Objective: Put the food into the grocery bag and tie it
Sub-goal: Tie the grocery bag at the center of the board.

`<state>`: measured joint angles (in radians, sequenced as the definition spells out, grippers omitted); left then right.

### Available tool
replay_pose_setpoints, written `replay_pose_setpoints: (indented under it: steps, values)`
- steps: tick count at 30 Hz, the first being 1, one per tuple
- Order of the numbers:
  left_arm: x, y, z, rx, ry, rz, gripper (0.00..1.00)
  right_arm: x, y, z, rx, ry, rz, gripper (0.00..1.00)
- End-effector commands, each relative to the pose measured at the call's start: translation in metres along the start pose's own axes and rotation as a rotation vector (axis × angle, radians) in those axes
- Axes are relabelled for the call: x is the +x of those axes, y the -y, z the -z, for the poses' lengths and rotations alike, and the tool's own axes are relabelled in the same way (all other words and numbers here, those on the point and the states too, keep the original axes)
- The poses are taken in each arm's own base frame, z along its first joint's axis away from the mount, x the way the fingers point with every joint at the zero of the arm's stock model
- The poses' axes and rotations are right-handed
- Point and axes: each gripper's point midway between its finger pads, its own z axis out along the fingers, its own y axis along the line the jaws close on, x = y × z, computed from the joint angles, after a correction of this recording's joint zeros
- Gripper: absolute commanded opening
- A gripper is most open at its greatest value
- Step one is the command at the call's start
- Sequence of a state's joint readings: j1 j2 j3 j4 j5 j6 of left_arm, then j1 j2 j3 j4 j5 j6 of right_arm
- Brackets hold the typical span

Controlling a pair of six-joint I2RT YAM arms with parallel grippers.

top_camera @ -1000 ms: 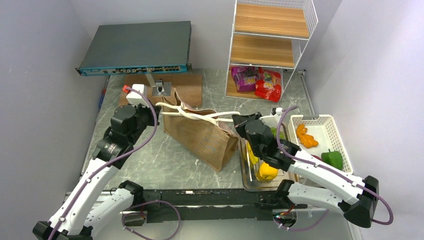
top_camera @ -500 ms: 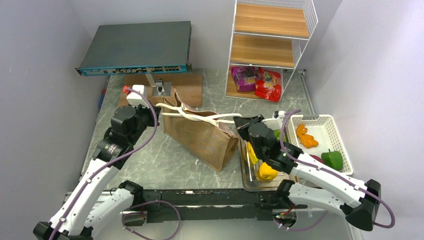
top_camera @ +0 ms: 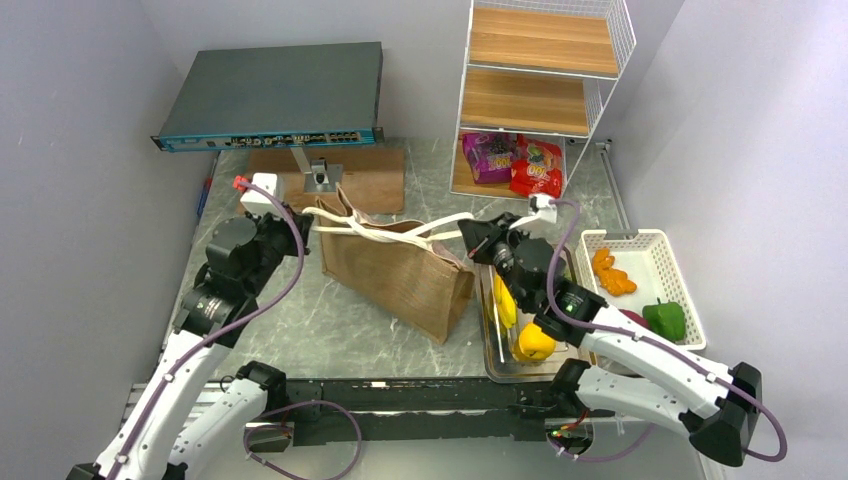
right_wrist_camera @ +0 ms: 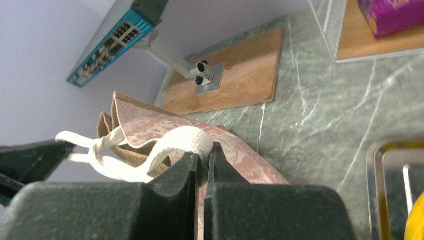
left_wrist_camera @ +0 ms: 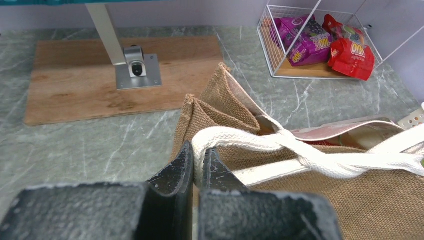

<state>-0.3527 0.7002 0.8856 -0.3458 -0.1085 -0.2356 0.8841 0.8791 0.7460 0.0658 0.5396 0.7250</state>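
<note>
The brown grocery bag (top_camera: 400, 272) lies tilted at the table's middle, its two white rope handles (top_camera: 395, 232) crossed over each other above its mouth. My left gripper (top_camera: 303, 224) is shut on one handle loop (left_wrist_camera: 235, 137) at the bag's left end. My right gripper (top_camera: 470, 236) is shut on the other loop (right_wrist_camera: 186, 138) at the right end. Food outside the bag: red and purple snack packets (top_camera: 515, 160) on the bottom shelf, yellow items (top_camera: 532, 342) in a metal tray, orange pieces (top_camera: 612, 272) and a green pepper (top_camera: 663, 318) in a white basket. What is inside the bag is hidden.
A wire rack with wooden shelves (top_camera: 540, 70) stands at the back right. A wooden board (top_camera: 370, 170) with a metal post sits behind the bag, under a dark network box (top_camera: 275, 95). The metal tray (top_camera: 490, 350) and white basket (top_camera: 650, 250) flank my right arm.
Both grippers have shifted slightly, the left moving left and the right moving back, each keeping its handle. The crossed handles stay stretched over the bag.
</note>
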Motion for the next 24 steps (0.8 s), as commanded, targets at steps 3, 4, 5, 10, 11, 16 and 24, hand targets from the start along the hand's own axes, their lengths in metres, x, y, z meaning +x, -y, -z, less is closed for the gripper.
replay_pose_setpoints:
  steps: [3,4,5,10,11,16,24]
  values:
    - [-0.094,-0.028,0.035,-0.130,0.279,-0.091,0.00,-0.093,-0.072,-0.007,-0.199,0.205,0.167,0.00]
    - [-0.096,-0.020,0.034,-0.086,0.277,-0.100,0.00,-0.088,-0.084,-0.008,-0.241,0.187,0.178,0.00]
    - [-0.095,-0.012,0.033,-0.043,0.272,-0.107,0.00,-0.085,-0.094,-0.008,-0.277,0.173,0.186,0.00]
    - [-0.095,0.023,0.033,0.146,0.278,-0.145,0.00,-0.068,-0.135,-0.011,-0.387,0.133,0.225,0.00]
    - [-0.094,0.029,0.032,0.180,0.277,-0.153,0.00,-0.063,-0.141,-0.012,-0.398,0.128,0.233,0.00]
    - [-0.081,0.063,0.027,0.345,0.231,-0.183,0.00,-0.043,-0.167,-0.017,-0.456,0.096,0.232,0.00]
    - [-0.048,0.102,0.017,0.517,0.145,-0.218,0.00,-0.008,-0.209,-0.028,-0.535,0.052,0.246,0.00]
